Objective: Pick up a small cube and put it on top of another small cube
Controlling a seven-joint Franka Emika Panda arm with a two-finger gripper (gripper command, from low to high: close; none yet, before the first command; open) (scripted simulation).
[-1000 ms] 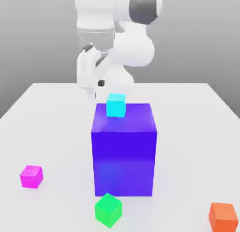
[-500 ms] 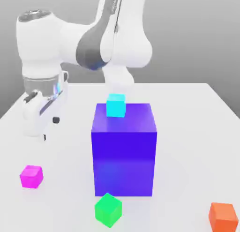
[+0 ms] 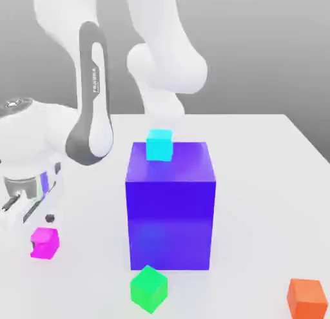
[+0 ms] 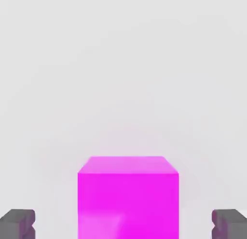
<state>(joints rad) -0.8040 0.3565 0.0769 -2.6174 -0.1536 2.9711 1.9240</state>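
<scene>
A small magenta cube rests on the white table at the exterior view's left. My gripper hangs just above it, slightly to that view's left. In the hand view the magenta cube sits between my two dark fingertips, which stand wide apart and do not touch it, so the gripper is open. A small cyan cube sits on top of a large blue block. A green cube and an orange cube lie near the front.
The tall blue block stands in the middle of the white table. The arm's white links arch over the left half, from behind the block down to the hand.
The hand swung from behind the blue block to the exterior view's left and came down over the magenta cube. No cube has moved.
</scene>
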